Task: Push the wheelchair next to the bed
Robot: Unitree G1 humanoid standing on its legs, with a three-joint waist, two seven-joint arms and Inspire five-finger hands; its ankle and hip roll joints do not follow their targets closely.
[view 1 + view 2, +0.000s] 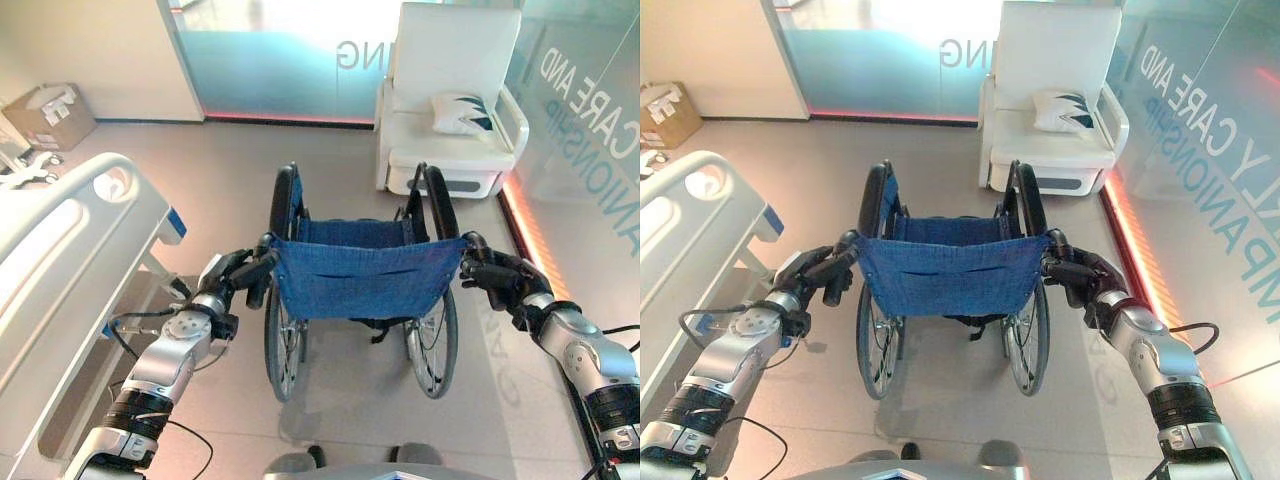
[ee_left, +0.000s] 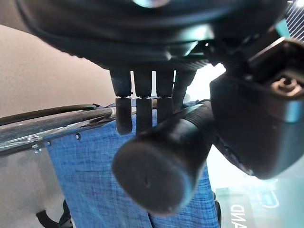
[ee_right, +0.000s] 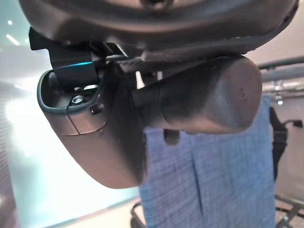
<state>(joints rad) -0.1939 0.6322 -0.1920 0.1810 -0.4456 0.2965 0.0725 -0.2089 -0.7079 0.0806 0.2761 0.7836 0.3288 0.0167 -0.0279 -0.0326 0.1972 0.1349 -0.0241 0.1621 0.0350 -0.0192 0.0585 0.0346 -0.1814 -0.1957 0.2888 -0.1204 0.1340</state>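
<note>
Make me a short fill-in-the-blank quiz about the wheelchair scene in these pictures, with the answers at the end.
1. The wheelchair's backrest cloth is ____ in colour.
2. The left robot hand is curled round the wheelchair's push ____.
3. The bed stands on the robot's ____ side.
4. A pillow lies on the white ____ beyond the wheelchair.

Answers: blue; handle; left; armchair

Both eye views look down from the head, slightly apart, sharing the wheelchair [image 1: 360,280] at centre, bed [image 1: 60,260] at left and armchair [image 1: 1055,100] at upper right. Each wrist view sits very close behind a push handle [image 2: 161,171], facing the blue backrest [image 3: 213,175].
</note>
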